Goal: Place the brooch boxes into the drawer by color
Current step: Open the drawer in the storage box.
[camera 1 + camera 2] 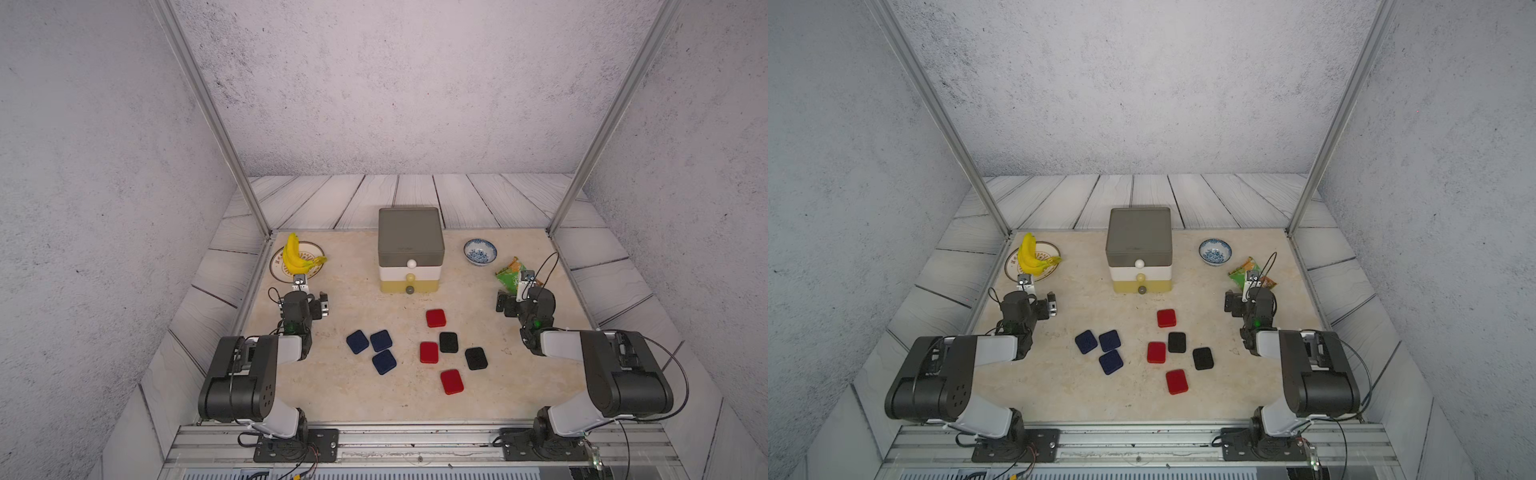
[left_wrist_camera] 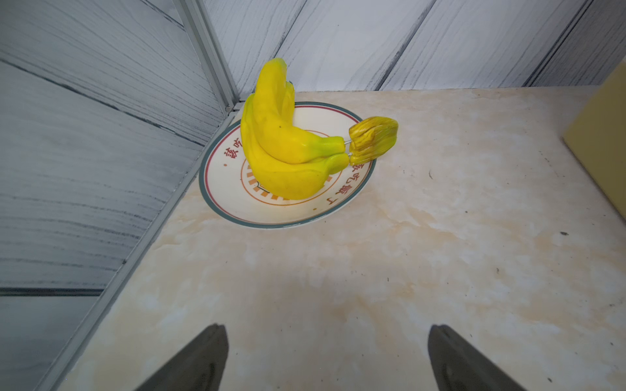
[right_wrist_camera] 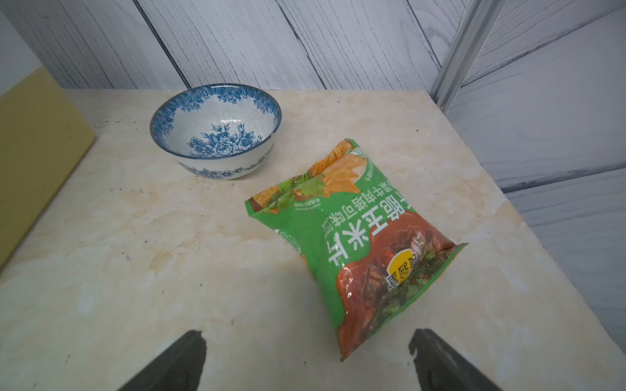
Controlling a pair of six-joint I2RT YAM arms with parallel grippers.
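Only in both top views: eight brooch boxes (image 1: pixel 429 352) lying flat between the shut drawer (image 1: pixel 410 245) and the worktop (image 1: pixel 353 395) front edge. Clear only from the left wrist: left pincer (image 2: pixel 327 328) wide open, empty, facing bananas (image 2: pixel 281 135) on a plate (image 2: pixel 230 199). Clear only from the right wrist: right pincer (image 3: pixel 308 333) wide open, empty, facing bowl (image 3: pixel 220 169) and snack bag (image 3: pixel 355 243).

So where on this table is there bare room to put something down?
Crowded: the three blue boxes bunched together, and the red and black boxes packed close beside them. Bare: between the drawer chest and the banana plate, between the chest and the bowl, and the near strip of table in front of all the boxes.
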